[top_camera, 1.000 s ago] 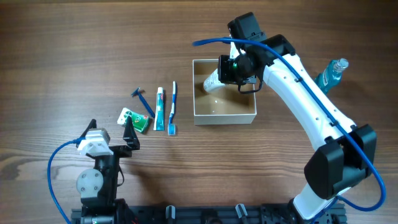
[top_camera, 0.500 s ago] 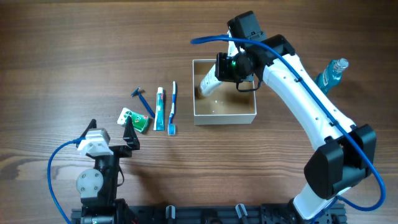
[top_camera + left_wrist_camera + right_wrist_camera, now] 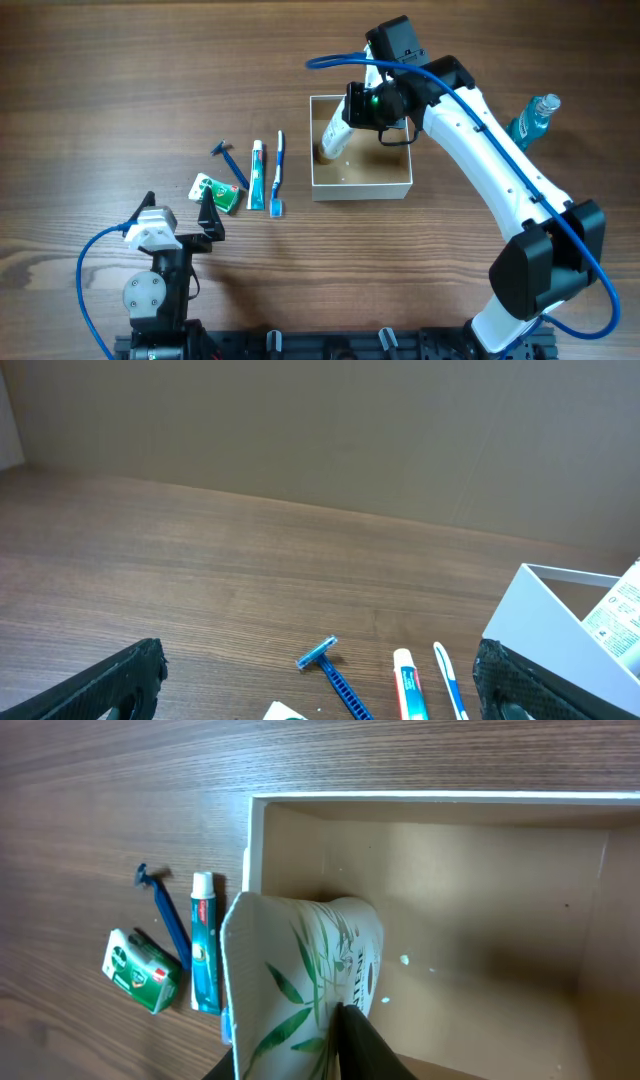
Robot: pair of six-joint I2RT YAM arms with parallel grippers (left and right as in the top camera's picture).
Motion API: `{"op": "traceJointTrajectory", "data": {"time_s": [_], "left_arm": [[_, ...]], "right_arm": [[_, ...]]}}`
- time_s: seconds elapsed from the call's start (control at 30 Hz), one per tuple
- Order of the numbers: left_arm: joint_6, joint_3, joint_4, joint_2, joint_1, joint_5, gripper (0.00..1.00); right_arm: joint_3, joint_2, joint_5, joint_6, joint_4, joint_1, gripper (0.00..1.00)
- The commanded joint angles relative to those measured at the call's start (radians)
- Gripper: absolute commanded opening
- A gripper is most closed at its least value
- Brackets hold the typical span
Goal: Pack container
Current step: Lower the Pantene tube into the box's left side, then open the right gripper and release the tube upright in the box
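The container (image 3: 362, 190), a square white-walled box with a tan inside, stands at mid-table. Over its far left part my right gripper (image 3: 364, 108) is shut on a white tube with green leaf print (image 3: 334, 136). The tube slants down and left, its low end at the box's left wall. The right wrist view shows the tube (image 3: 300, 975) pinched beside a dark finger (image 3: 362, 1042), over the container's floor (image 3: 480, 910). Near the table's front left my left gripper (image 3: 206, 214) stands open and holds nothing. In the left wrist view the container's wall (image 3: 555, 650) rises at the right.
Left of the box lie a blue razor (image 3: 229, 160), a toothpaste tube (image 3: 256, 175), a toothbrush (image 3: 278, 172) and a small green pack (image 3: 216, 192). A blue bottle (image 3: 530, 120) lies at the far right, behind the right arm. The wrist views show the razor (image 3: 335, 668) and the toothpaste (image 3: 205, 955).
The right gripper has shifted a little to the left, and the tube's low end has swung left and down toward the box's left wall. The left arm has not moved.
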Motion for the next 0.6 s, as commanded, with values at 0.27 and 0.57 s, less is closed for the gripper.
{"op": "traceJointTrajectory", "data": {"time_s": [0.27,0.57], "left_arm": [[-0.017,-0.001,-0.010,-0.003,-0.005,-0.012,1.00],[-0.017,-0.001,-0.010,-0.003,-0.005,-0.013,1.00]], "right_arm": [[0.013,-0.007,-0.063,-0.021,0.009,0.005,0.20],[0.013,-0.008,-0.090,-0.021,0.007,0.005,0.35]]}}
